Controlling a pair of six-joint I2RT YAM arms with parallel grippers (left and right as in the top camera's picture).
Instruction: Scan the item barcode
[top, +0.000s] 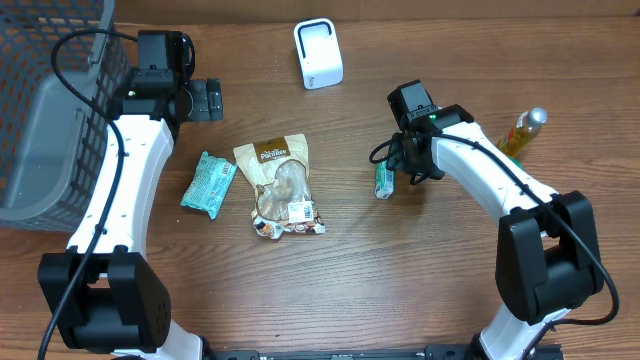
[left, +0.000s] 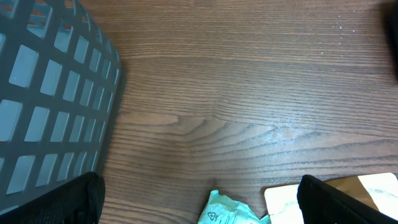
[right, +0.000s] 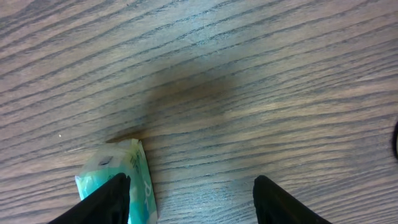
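Observation:
A small green packet lies on the wooden table, right under my right gripper. In the right wrist view the right gripper stands open. The green packet sits by its left finger, partly under it, with bare wood between the jaws. The white barcode scanner stands at the back centre. My left gripper is at the back left, wide open and empty. In the left wrist view the left gripper hangs above a teal packet's end.
A teal snack packet and a brown pouch lie left of centre. A grey mesh basket fills the left edge. A yellow bottle lies at the right, beside the right arm.

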